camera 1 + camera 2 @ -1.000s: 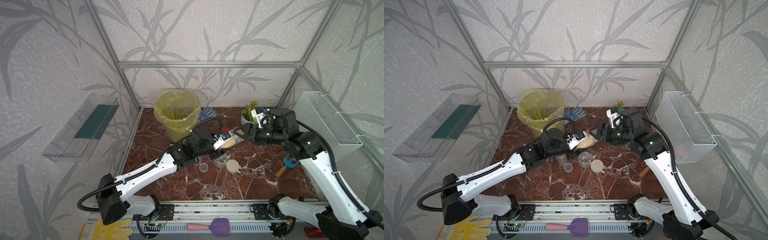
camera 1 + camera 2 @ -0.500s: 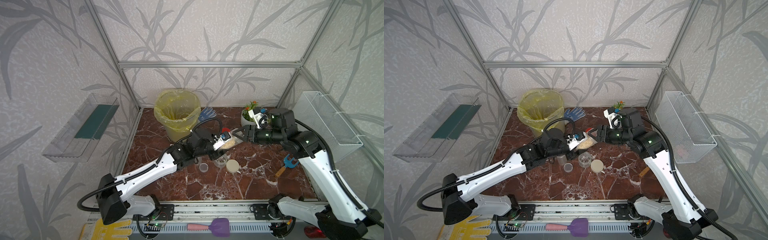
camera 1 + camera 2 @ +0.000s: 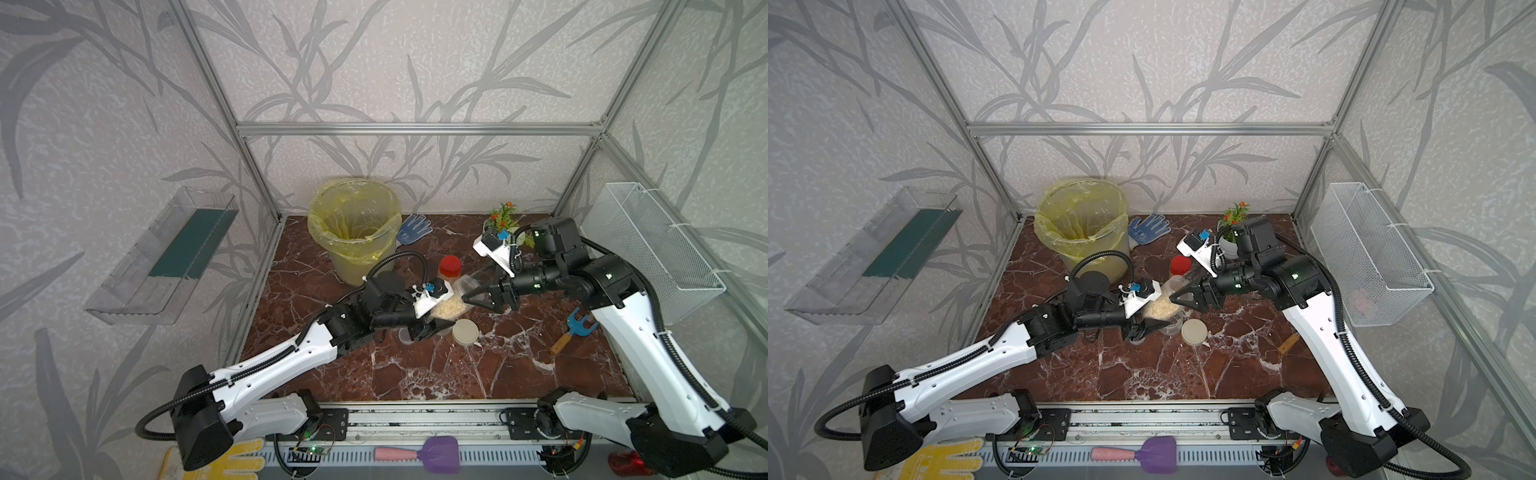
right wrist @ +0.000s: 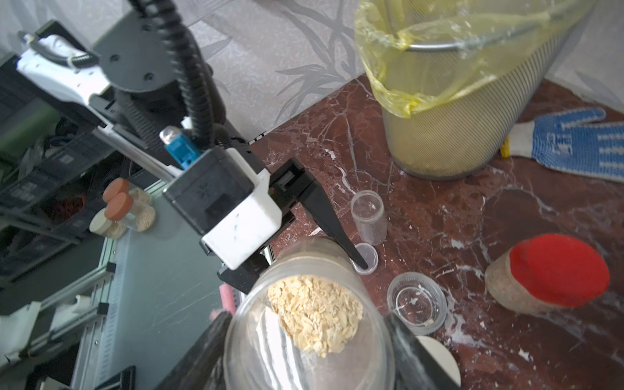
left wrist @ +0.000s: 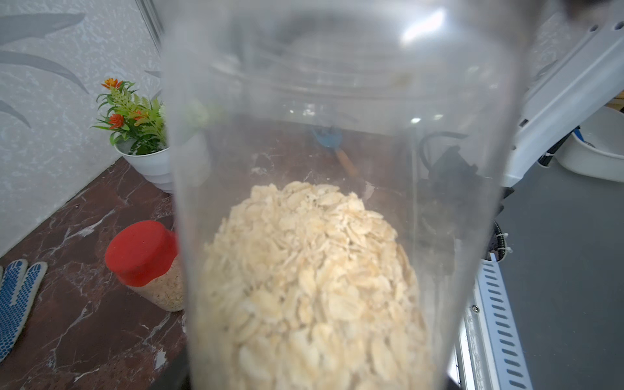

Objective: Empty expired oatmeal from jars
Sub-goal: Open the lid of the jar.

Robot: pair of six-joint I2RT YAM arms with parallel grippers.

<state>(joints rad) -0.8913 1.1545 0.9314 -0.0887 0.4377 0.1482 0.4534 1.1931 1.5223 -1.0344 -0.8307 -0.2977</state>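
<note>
Right wrist view: right gripper (image 4: 307,320) has just narrowed onto the jar (image 4: 304,358) top; left gripper (image 4: 300,266) grips its base; oatmeal (image 4: 314,310) not yet poured.

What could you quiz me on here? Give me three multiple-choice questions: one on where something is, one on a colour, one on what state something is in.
1. Where is the red-capped jar?
A. in the wire basket
B. on the marble table
C. on the wall shelf

2. What colour is the bin's liner?
A. blue
B. black
C. yellow

3. How is the clear jar of oatmeal placed?
A. held tilted above the table
B. lying flat on the table
C. standing upright on the table

Answers:
1. B: it stands on the marble behind the two arms.
2. C: yellow plastic folds over the bin's rim.
3. A: the left jaws hold it slanting in the air, as both top views show.
</note>
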